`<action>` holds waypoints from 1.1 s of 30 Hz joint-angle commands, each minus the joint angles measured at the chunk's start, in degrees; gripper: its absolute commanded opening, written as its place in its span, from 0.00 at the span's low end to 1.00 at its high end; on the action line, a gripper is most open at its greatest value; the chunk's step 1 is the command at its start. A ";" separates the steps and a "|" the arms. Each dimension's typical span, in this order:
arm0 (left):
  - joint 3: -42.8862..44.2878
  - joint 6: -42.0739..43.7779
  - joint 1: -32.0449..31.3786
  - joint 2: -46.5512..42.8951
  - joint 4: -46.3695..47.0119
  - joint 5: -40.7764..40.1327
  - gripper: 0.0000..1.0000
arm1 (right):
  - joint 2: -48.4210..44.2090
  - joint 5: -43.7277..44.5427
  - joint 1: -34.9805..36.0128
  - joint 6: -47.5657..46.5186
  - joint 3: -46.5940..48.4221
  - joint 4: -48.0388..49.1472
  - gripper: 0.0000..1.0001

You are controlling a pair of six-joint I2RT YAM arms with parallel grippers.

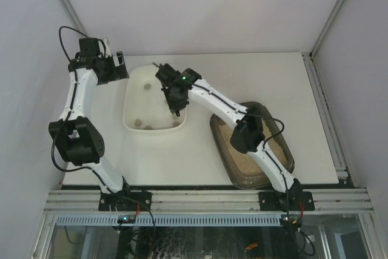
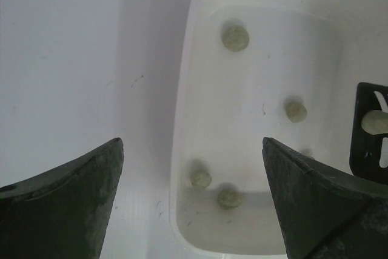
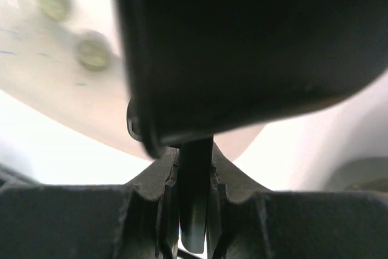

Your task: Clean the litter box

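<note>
With right fingers (image 3: 151, 210) clamped on the slotted scoop (image 2: 368, 150) over the white tub (image 1: 134, 89), left fingers (image 2: 73, 198) spread empty, and litter box (image 1: 227, 156) lying right of tub, avoid abrupt tilt flinging the clump (image 2: 374, 121) overboard.

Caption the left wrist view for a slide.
Open left gripper above the rim of the white tub, several greenish clumps inside; black slotted scoop at the right edge.

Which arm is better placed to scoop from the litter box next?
Right. The right gripper is shut on the scoop over the white tub, and the litter box lies on that side. The left gripper is open and empty.
</note>
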 commanded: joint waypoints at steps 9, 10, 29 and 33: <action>-4.14 3.55 0.25 -4.52 2.15 0.70 1.00 | -3.83 23.73 5.41 -12.95 -2.22 -3.75 0.00; -4.05 3.74 0.25 -4.76 2.14 1.10 1.00 | -4.37 23.94 5.47 -13.43 -2.47 -2.98 0.00; 12.33 21.24 -23.91 3.66 -7.55 13.67 1.00 | -58.50 -1.18 -2.79 12.80 -53.45 7.12 0.00; 27.27 20.02 -31.20 16.12 -9.50 18.98 1.00 | -74.03 -12.23 -8.97 24.19 -68.50 4.12 0.00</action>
